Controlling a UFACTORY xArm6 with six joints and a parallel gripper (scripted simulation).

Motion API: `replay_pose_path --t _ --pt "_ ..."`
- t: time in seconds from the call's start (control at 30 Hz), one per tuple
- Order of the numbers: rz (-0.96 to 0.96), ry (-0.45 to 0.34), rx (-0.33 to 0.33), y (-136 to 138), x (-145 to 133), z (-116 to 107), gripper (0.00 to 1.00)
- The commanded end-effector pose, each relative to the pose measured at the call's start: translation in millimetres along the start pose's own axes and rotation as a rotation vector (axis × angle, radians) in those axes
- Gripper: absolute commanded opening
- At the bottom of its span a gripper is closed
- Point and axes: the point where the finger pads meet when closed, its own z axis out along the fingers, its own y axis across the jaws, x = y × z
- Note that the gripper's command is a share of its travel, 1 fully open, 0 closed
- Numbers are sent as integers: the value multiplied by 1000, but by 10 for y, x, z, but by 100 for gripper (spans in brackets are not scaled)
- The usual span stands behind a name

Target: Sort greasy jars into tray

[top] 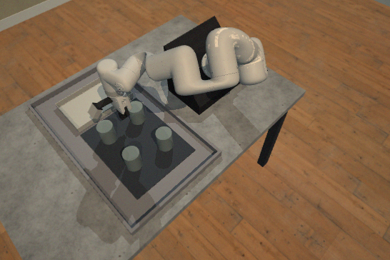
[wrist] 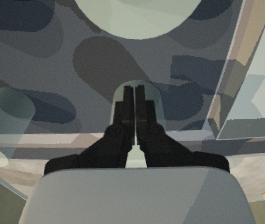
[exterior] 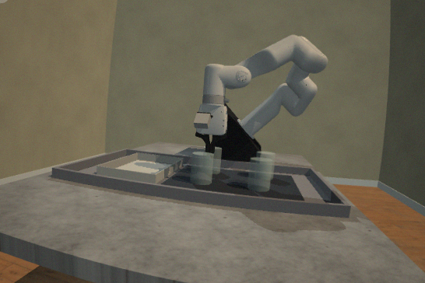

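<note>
Four pale glass jars stand mouth down on the dark mat (top: 143, 149): one at the back (top: 136, 112), one at the left (top: 106, 131), one at the right (top: 164, 138) and one at the front (top: 131, 158). My gripper (top: 123, 111) is shut and empty. It hangs low over the mat just left of the back jar, between that jar and the tray (top: 83, 104). In the exterior view the gripper (exterior: 210, 144) sits behind the nearest jar (exterior: 201, 168).
A low grey frame (top: 200, 161) surrounds the mat and the white-floored tray. The tray's rim (exterior: 134, 172) stands left of the mat. The robot's black base (top: 200, 74) is behind the mat. The table's edge (top: 250, 135) is on the right.
</note>
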Motion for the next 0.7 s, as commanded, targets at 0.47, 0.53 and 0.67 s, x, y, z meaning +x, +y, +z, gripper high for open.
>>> replay_pose_path --t 0.47,0.53,0.67 --pt "-1 3 -2 2 12 -398 0" --pt "-1 3 -2 2 11 -551 0" --pt "-1 3 -2 2 11 -780 0"
